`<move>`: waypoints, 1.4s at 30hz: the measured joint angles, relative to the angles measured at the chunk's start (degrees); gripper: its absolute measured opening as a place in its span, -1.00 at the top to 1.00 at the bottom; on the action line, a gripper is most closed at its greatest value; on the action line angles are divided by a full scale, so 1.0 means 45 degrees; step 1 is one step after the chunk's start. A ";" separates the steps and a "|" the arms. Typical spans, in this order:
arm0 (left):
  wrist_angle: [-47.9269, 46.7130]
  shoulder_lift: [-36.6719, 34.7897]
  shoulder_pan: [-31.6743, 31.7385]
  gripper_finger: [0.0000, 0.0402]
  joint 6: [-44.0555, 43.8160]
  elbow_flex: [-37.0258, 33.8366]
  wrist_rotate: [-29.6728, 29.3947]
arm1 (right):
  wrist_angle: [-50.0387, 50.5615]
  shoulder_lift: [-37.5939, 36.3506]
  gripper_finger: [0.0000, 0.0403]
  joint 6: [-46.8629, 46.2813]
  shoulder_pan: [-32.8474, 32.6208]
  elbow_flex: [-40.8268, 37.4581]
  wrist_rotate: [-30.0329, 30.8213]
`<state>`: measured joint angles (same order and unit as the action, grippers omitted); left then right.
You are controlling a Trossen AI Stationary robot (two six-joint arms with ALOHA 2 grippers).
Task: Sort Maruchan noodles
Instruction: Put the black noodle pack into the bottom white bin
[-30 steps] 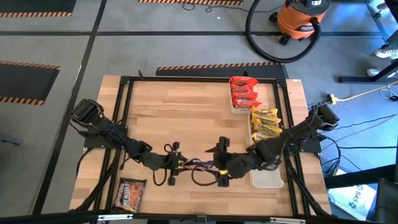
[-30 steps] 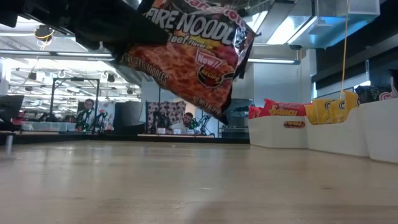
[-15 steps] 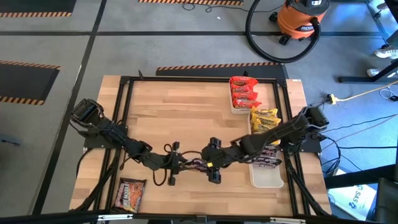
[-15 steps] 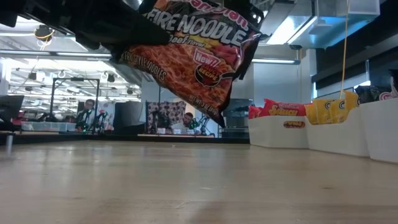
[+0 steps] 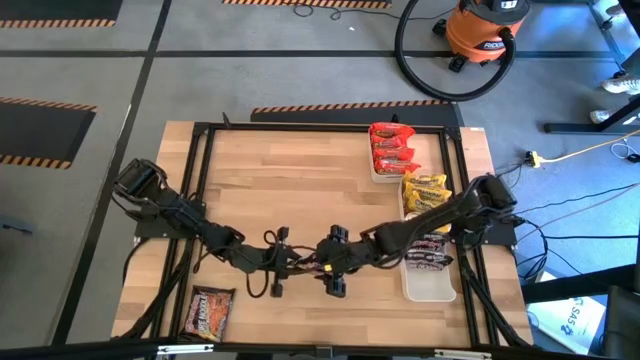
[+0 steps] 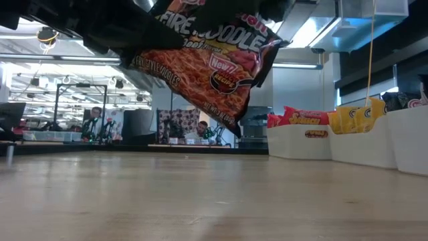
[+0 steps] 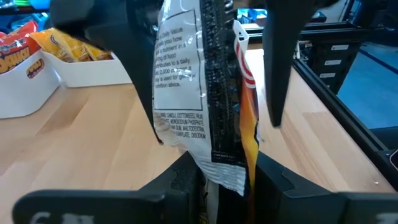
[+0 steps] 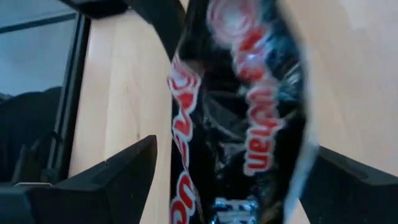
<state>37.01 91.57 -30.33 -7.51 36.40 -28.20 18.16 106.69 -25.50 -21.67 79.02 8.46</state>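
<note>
Packet (image 6: 200, 63) of dark noodles hangs above the worktop (image 5: 300, 190) near six o'clock, pinched by the left pincer (image 5: 290, 265); right pincer (image 5: 335, 262) gapes wide around it

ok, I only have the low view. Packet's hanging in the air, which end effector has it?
Observer: The left end effector. Its wrist view shows the fire noodle packet pinched between its fingers.
Operator: And the right one?
Observer: The right end effector is open, with a finger on either side of that same packet, not closed on it.
Operator: Anything left to sort?
Observer: The high view shows one more dark packet lying flat near the table edge on the left arm's side.
</note>
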 joint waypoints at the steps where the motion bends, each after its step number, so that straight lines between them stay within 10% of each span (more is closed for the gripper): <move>1: 0.0000 0.0000 0.0001 0.57 0.0000 0.0005 0.0008 | -0.0123 0.0091 -0.61 0.0000 0.0000 0.0000 -0.0003; 7: -0.0084 0.0000 0.0015 0.57 -0.0160 0.0000 0.0012 | -0.0226 0.0307 -0.52 0.0063 0.0166 0.0000 0.0086; 21: -0.0176 0.0000 0.0010 0.48 -0.0447 0.0000 0.0056 | -0.0267 0.0307 0.44 0.0400 0.0160 0.0000 -0.0120; 28: -0.0261 -0.0028 -0.0231 0.23 -0.0442 0.0005 0.0056 | 0.0453 0.0290 0.50 0.0837 0.0155 0.0219 -0.0113; 42: -0.2349 -0.0835 -0.1277 0.18 -0.0561 0.0010 0.0102 | 0.9069 -0.0863 0.51 -0.1164 -0.1498 0.3440 0.0219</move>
<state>26.44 87.81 -36.07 -10.03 36.45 -27.74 58.97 102.81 -30.73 -28.41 94.50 9.45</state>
